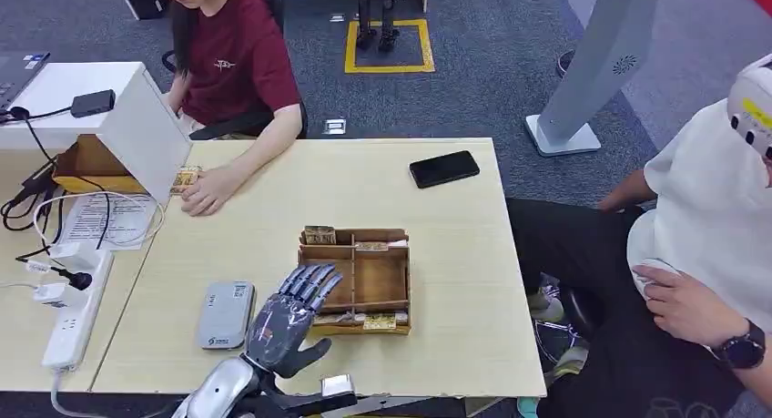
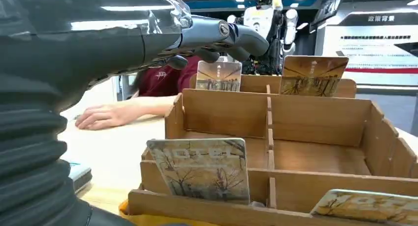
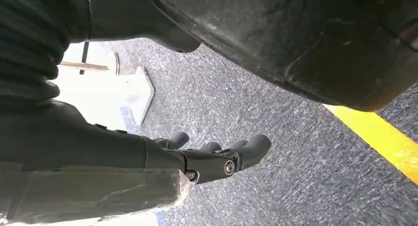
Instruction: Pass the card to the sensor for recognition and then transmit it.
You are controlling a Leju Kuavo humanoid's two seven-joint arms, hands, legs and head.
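Left hand: dark metallic, glossy, on a silver forearm; it hovers over the pale laminate table just beside the near-left corner of the wooden tray; fingers extended and slightly apart, thumb out to the side, nothing held; in the left wrist view the fingertips reach forward above the tray's compartments.

Wooden tray: thin plywood, rectangular, split by slotted dividers into several compartments; cards stand or lean in the outer slots. Near-left card: rounded corners, a printed scene in faded yellow-brown, leaning upright against the front rail; a second near card lies tilted at the near-right slot; two far cards stand upright at the back rail.

Right hand: hanging over speckled grey carpet near a yellow floor stripe; fingers gently curved and apart, empty.

Sensor: a flat grey rounded-rectangle unit, lying on the table just left of the left hand.

Other items: black phone flat on the far right of the table; white box with an angled face at the far left; a person's hand resting on the table by a further card beside that box; white power strip with cables on the adjoining surface; a second seated person at the right.
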